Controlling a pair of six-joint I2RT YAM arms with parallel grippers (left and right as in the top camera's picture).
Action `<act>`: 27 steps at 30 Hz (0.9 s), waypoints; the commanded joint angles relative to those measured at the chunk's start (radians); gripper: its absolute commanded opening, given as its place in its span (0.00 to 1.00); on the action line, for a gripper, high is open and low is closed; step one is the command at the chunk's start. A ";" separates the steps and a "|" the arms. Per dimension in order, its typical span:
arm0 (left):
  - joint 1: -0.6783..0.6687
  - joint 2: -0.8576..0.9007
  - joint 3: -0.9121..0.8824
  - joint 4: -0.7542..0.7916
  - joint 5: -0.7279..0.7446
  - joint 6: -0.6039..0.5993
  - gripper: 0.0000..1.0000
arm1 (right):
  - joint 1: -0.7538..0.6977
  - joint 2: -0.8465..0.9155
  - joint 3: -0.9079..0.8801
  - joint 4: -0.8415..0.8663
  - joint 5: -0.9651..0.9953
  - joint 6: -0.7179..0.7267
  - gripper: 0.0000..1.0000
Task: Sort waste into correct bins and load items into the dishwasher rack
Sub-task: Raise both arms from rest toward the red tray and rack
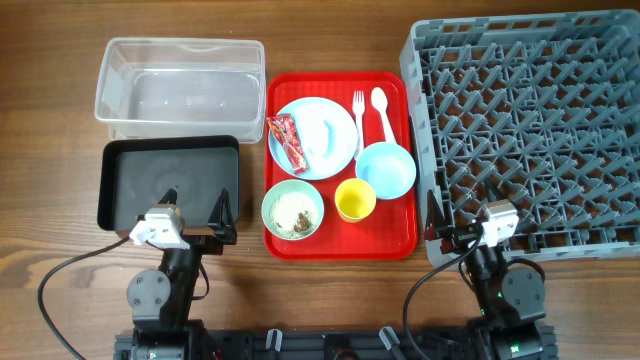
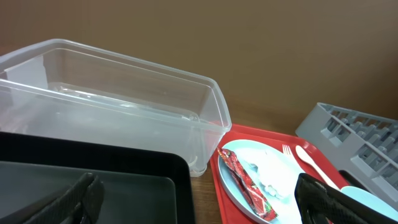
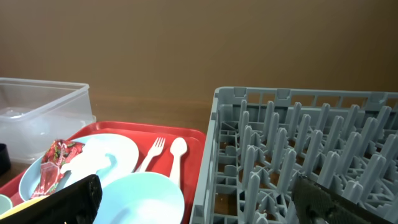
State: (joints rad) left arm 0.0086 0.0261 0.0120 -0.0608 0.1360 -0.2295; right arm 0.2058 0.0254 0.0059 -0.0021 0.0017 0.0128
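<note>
The red snack wrapper (image 1: 287, 143) and white tissue (image 1: 327, 130) lie on the light blue plate (image 1: 340, 150). The pale green bowl (image 1: 293, 210) holds crumbly scraps. The yellow cup (image 1: 354, 199), light blue bowl (image 1: 386, 170), fork (image 1: 359, 110) and spoon (image 1: 380, 108) sit on the same red tray. The clear tub (image 1: 180, 85) and black tray (image 1: 130, 180) are at the left, the grey rack (image 1: 530, 130) at the right. My left gripper (image 1: 196, 204) is open and empty over the black tray's near edge. My right gripper (image 1: 470, 222) is open and empty at the rack's near left corner.
The flat red serving tray (image 1: 395, 240) lies between the black tray and the rack. The left wrist view shows the tub (image 2: 112, 99), the wrapper (image 2: 249, 186) and my open gripper (image 2: 199, 208). The right wrist view shows the rack (image 3: 298, 143), the blue bowl (image 3: 137, 199) and my open gripper (image 3: 199, 205).
</note>
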 commanded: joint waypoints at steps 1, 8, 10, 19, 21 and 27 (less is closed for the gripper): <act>0.006 0.003 -0.006 -0.002 -0.003 0.013 1.00 | -0.004 0.006 0.005 0.002 0.035 -0.101 1.00; 0.006 0.003 -0.006 -0.002 -0.014 0.013 1.00 | -0.004 0.006 0.005 0.003 0.031 -0.172 1.00; 0.006 0.003 -0.006 -0.002 -0.013 0.013 1.00 | -0.004 0.006 0.005 -0.003 -0.004 -0.166 1.00; 0.006 0.086 0.101 -0.151 -0.013 -0.100 1.00 | -0.004 0.037 0.124 -0.071 0.013 0.024 1.00; 0.006 0.183 0.187 -0.205 -0.013 -0.100 1.00 | -0.004 0.118 0.200 -0.109 0.013 0.049 1.00; 0.006 0.636 0.570 -0.438 0.010 -0.100 1.00 | -0.004 0.587 0.576 -0.344 -0.060 0.069 1.00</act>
State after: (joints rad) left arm 0.0086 0.5140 0.4194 -0.4053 0.1299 -0.3214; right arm 0.2058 0.4782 0.4408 -0.2573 -0.0055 0.0605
